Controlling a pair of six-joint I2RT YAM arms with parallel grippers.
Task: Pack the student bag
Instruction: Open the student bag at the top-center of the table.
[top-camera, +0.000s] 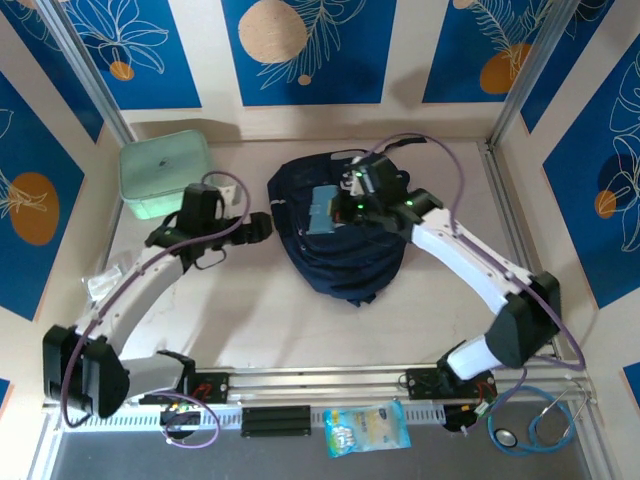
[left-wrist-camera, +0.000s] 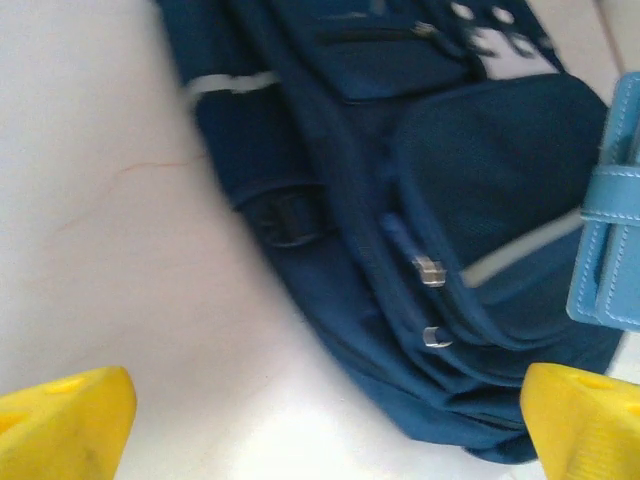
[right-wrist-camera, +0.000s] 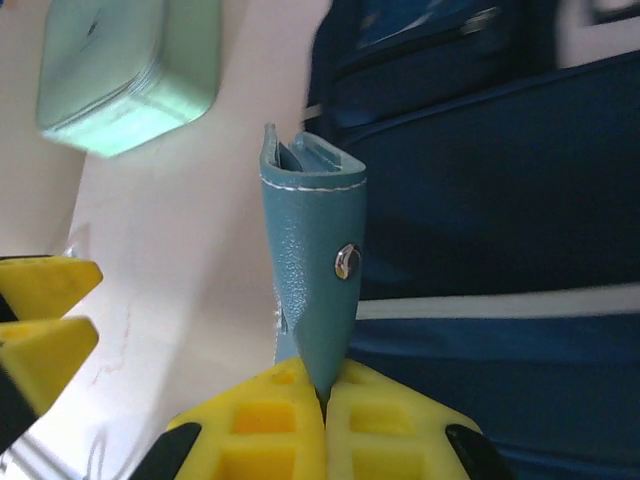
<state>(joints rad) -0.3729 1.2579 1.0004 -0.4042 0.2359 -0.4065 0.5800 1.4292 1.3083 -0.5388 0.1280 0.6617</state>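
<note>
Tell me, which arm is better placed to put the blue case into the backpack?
Probably right. The right fingers are shut on the blue leather case, held over the navy backpack. The left fingers are open and empty beside it.

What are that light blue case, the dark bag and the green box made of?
The case looks like leather or imitation: grained surface, white stitching, metal snap. The bag is matte woven fabric with metal zip pulls. The box seems smooth, slightly glossy plastic.
</note>
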